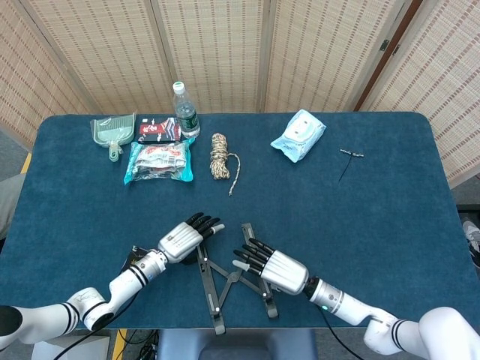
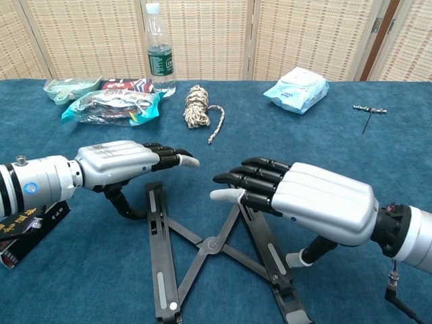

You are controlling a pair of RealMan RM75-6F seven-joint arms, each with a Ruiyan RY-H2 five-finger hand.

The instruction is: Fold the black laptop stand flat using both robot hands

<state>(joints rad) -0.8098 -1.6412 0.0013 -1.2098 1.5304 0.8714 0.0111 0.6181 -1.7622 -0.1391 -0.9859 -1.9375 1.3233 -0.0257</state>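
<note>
My left hand (image 2: 125,164) and right hand (image 2: 297,199) press, fingers extended, against both sides of the black laptop stand (image 2: 202,251).

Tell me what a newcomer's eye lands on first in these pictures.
First, the two silver robot hands at the near edge of the blue table: the left hand and right hand press, fingers extended, against both sides of the black laptop stand, which lies spread in an X between them. Next, the clutter along the far edge: a water bottle, a coil of rope and a pale blue packet.
</note>
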